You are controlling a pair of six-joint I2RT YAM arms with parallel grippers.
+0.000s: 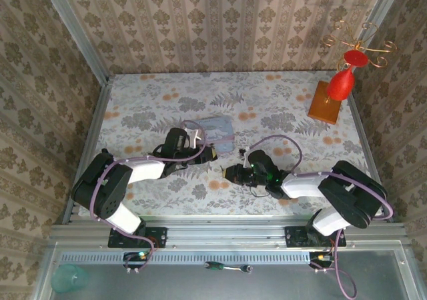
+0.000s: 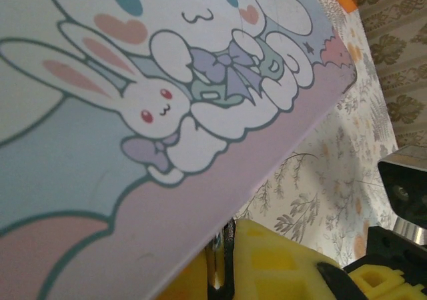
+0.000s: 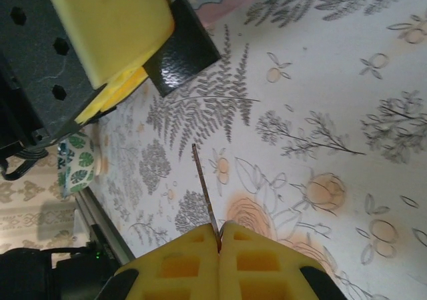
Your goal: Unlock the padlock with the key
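Observation:
In the left wrist view a tiny dark padlock [image 2: 229,260] with a silvery shackle sits pinched between the yellow pads of my left gripper [image 2: 223,247], which is shut on it. The padlock hangs on the edge of a pastel cartoon tin box [image 2: 167,100] that looms close above it. From above, the left gripper [image 1: 203,152] is at the near edge of the tin box [image 1: 217,132]. My right gripper [image 3: 219,230] is shut on the key [image 3: 203,183], whose thin blade sticks out toward the left gripper's fingers [image 3: 107,33]. The right gripper [image 1: 230,174] hovers a short way to the right of the left one.
A red stand on a wooden base [image 1: 331,97] with copper curls stands at the back right. A green cup [image 1: 67,278] and a small tool [image 1: 227,267] lie on the metal shelf in front of the arm bases. Patterned walls close in three sides of the floral table [image 1: 280,107].

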